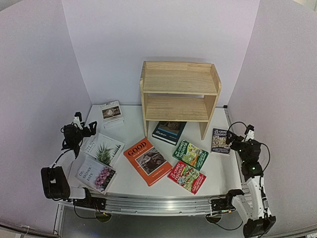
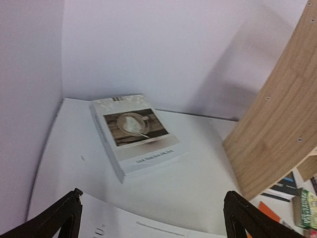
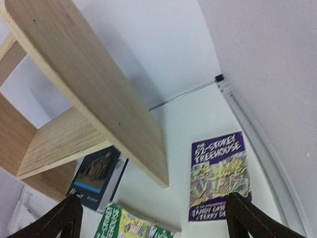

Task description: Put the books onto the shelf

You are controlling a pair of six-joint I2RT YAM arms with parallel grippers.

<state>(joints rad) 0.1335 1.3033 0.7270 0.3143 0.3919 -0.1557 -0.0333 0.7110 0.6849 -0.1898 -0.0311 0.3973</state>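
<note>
Several books lie flat on the white table in front of the empty wooden shelf (image 1: 179, 94). They are orange "GOOD" (image 1: 147, 160), navy "Humor" (image 1: 169, 132), a plant cover (image 1: 105, 149), a pink-flower cover (image 1: 96, 174), a small white one (image 1: 111, 112) and green (image 1: 191, 154), red (image 1: 187, 176) and purple (image 1: 220, 140) paperbacks. My left gripper (image 1: 85, 128) hovers open at the left, between the plant book and the small white book (image 2: 136, 131). My right gripper (image 1: 237, 141) is open beside the purple paperback (image 3: 218, 176). Neither holds anything.
White walls close in the table at the back and both sides. The shelf's side panel (image 2: 277, 134) stands to the right of the left gripper, and its other panel (image 3: 99, 89) rises left of the right gripper. A metal rail (image 1: 158, 204) runs along the near edge.
</note>
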